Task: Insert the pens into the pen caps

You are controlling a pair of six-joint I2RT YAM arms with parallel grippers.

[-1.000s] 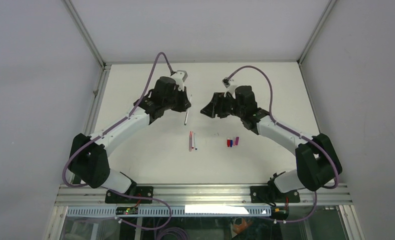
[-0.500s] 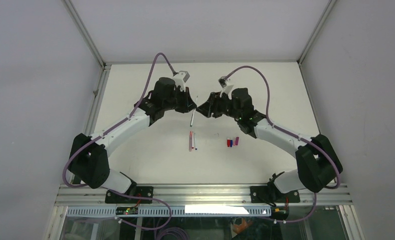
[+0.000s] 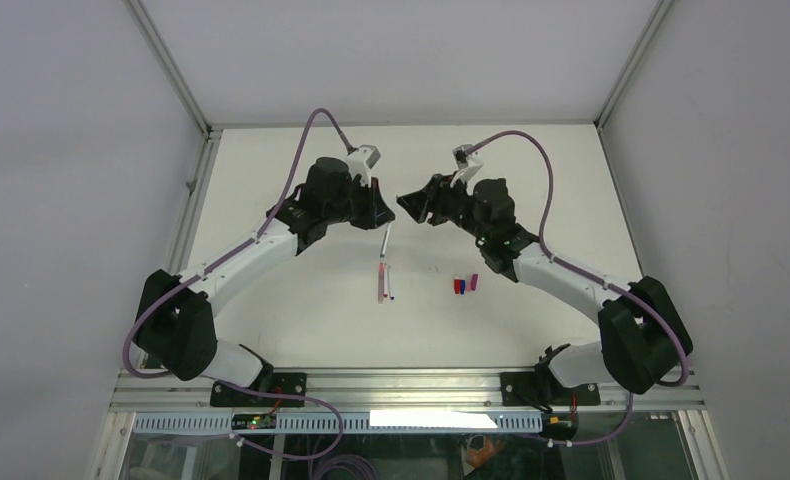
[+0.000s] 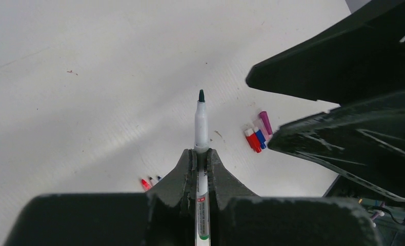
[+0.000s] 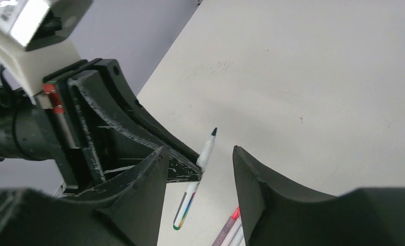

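Observation:
My left gripper [image 4: 201,151] is shut on a white pen [image 4: 201,123] with a dark green tip, held above the table. The top view shows that pen [image 3: 386,240] hanging below the left gripper [image 3: 379,212]. My right gripper [image 3: 407,203] faces it closely. In the right wrist view the right gripper [image 5: 199,151] is open, and the held pen [image 5: 206,148] sits between its fingers without touching them. Three more pens [image 3: 384,283] lie side by side on the table. The pen caps [image 3: 466,284], red [image 4: 252,140], blue [image 4: 260,137] and magenta [image 4: 265,122], lie together to their right.
The white table [image 3: 291,180] is walled by grey panels, with metal rails [image 3: 196,190] along its left and right edges. Purple cables [image 3: 306,150] loop above both wrists. The two grippers nearly meet over the middle of the far half.
My left gripper has carried the pen to the right, toward the middle. The right gripper has risen and moved slightly farther back to meet it, and its jaws have narrowed a little.

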